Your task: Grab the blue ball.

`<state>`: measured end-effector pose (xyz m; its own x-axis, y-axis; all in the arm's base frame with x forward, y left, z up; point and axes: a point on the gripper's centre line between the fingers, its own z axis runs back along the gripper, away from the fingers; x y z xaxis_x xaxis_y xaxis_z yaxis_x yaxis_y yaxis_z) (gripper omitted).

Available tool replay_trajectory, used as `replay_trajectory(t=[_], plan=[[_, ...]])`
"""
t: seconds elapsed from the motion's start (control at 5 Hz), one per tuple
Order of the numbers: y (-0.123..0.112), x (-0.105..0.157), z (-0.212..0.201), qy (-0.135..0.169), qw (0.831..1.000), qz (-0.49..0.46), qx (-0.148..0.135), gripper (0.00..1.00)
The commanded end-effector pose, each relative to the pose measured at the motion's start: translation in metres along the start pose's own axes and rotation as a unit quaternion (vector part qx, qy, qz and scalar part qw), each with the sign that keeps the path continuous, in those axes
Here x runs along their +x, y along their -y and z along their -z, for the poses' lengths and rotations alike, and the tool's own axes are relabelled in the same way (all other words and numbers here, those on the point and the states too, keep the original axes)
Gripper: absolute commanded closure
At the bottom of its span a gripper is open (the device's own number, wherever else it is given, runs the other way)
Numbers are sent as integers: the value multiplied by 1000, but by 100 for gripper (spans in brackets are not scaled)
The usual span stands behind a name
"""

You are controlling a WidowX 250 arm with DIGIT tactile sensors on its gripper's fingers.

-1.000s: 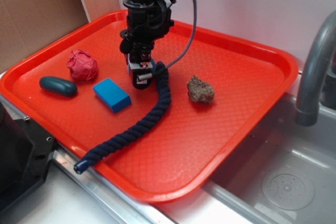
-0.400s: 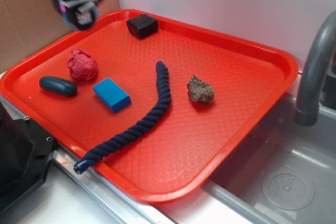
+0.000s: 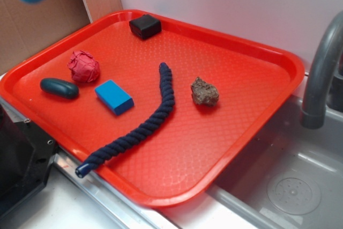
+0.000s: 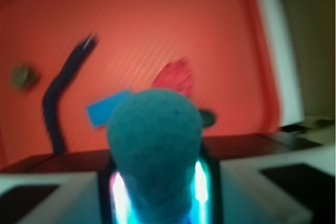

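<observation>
The wide red plastic tray (image 3: 257, 79) carries a long navy twisted rope (image 3: 144, 124), a flat blue rectangular block (image 3: 114, 97), a crumpled red paper wad (image 3: 83, 66), a rough brown rock (image 3: 204, 91), a dark teal oval pebble (image 3: 59, 88) and a black square block (image 3: 145, 26). High over the tray's left corner, the gripper (image 4: 156, 182) clamps the small teal-blue knitted ball (image 4: 155, 140) between its 2 fingers.

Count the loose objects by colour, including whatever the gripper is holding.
Blue: 3: blue ball, flat block, rope
Dark teal: 1: oval pebble
Red: 1: paper wad
Black: 1: block
Brown: 1: rock
Total: 7
</observation>
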<state>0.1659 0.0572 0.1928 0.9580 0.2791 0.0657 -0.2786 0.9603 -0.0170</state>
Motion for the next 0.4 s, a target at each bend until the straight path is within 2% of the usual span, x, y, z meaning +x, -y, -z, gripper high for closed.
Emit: replay_trajectory(t=[0.0, 0.2], plan=[[-20, 65, 13, 15, 995, -67, 74, 100], [-10, 62, 21, -6, 995, -65, 75, 100]])
